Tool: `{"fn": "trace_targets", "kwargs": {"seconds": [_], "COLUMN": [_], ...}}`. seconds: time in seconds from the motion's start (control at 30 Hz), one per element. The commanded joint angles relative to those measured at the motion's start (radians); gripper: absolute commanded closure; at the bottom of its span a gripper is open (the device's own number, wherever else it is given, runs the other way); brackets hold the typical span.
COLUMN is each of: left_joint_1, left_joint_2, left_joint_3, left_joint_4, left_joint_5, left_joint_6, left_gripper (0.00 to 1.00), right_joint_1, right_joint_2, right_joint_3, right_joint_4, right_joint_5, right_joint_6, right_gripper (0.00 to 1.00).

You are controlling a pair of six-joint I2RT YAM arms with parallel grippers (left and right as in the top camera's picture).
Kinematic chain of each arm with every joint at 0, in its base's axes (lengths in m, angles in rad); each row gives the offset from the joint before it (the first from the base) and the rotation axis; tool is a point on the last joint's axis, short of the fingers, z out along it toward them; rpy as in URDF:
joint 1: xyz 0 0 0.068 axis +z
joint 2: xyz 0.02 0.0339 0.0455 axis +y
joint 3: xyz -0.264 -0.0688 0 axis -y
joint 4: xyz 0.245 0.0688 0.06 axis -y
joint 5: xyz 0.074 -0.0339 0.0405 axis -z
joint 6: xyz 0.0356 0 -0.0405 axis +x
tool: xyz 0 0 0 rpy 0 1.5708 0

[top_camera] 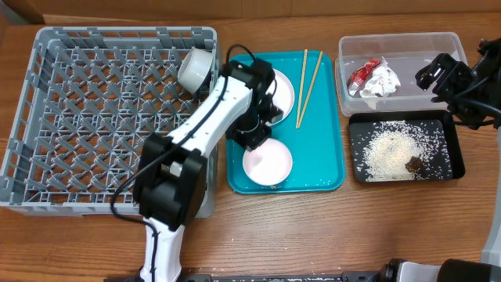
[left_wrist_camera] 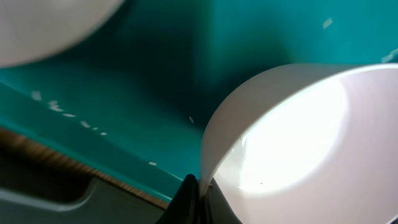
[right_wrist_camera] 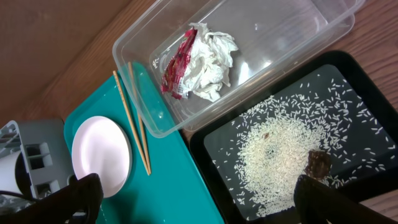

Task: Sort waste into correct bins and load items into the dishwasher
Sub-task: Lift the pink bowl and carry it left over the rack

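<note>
1. The rim of a white bowl (left_wrist_camera: 298,143) is seen pinched between the closed jaws of the left gripper (left_wrist_camera: 196,186), at the near end of the teal tray (top_camera: 329,141).
2. A round white plate (right_wrist_camera: 99,155) and a pair of chopsticks (right_wrist_camera: 134,121) are pictured lying on the same tray.
3. A small white cup (top_camera: 196,69) is shown tilted in the far right corner of the grey dish rack (top_camera: 78,117).
4. The right gripper (right_wrist_camera: 196,185) is held with jaws wide apart and nothing between them, above the bins.
5. The crumpled wrapper (right_wrist_camera: 199,62) is contained in the clear tub (right_wrist_camera: 292,31).
6. Rice (right_wrist_camera: 273,155) and a brown lump (right_wrist_camera: 319,165) are spread in the black tray (right_wrist_camera: 214,140).
</note>
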Motion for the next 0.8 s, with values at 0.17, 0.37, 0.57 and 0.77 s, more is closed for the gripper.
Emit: {"fn": "trace_targets", "kwargs": {"seconds": [0.17, 0.37, 0.57, 0.77], "left_joint_1": [0.068, 0.138, 0.14, 0.137], "left_joint_2": [-0.432, -0.49, -0.422, -0.334], "left_joint_3": [0.128, 0.095, 0.007, -0.082], "left_joint_4": [0.019, -0.074, -0.063, -0.066], "left_joint_5": [-0.421, -0.938, -1.049, -1.198], "left_joint_6": [-0.479, -0.723, -0.781, -0.896], "left_gripper": [0.96, 0.96, 0.96, 0.96], "right_joint_1": [-0.003, -0.003, -0.003, -0.003], "right_joint_2": [-0.005, -0.005, -0.005, -0.005], "right_joint_3": [0.014, 0.014, 0.014, 0.014], "right_joint_4": [0.006, 0.006, 0.006, 0.006], "right_joint_5": [0.007, 0.007, 0.007, 0.007], "right_joint_6": [0.005, 0.005, 0.005, 0.005], "right_gripper": [0.0, 0.0, 0.0, 0.0]}}
